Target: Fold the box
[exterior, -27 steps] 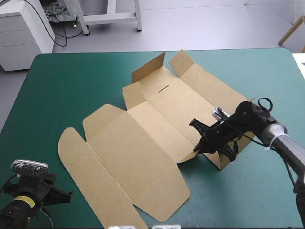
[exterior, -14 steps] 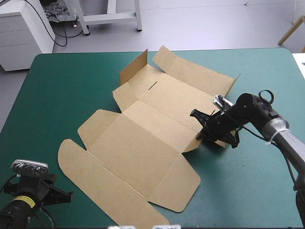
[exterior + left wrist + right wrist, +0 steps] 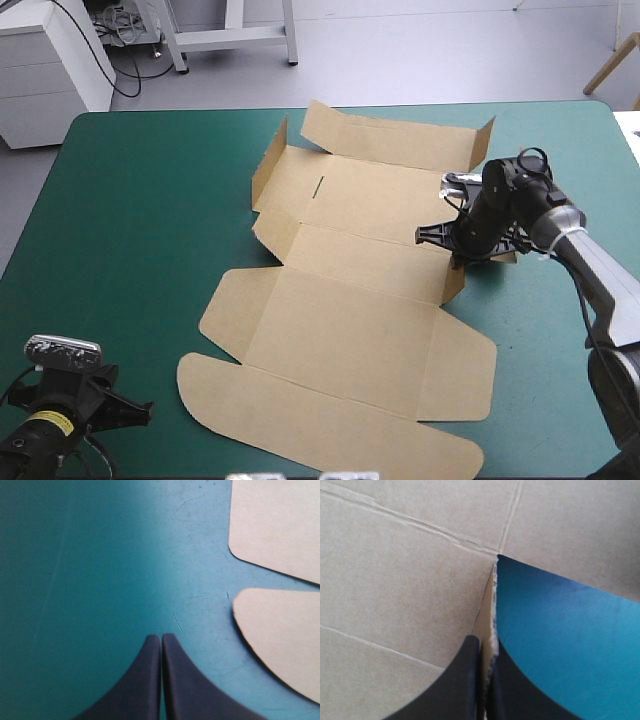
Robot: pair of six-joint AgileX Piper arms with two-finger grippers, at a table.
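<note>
Box point(image 3: 345, 330) lies spread on the teal-green surface point(image 3: 150, 200), far flaps raised; the right pincer point(image 3: 455, 250) is clamped on a flap edge at the box's right side, likely to steer the sheet. Off its near-left corner the left pincer point(image 3: 161, 637) sits closed, empty.

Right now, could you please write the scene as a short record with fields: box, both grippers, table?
box: brown sheet, mostly flat on the table, far flaps raised
right gripper: shut on the box, on a flap at its right edge
left gripper: shut, holding nothing, over bare cover near the box's left end
table: teal-green cover
</note>
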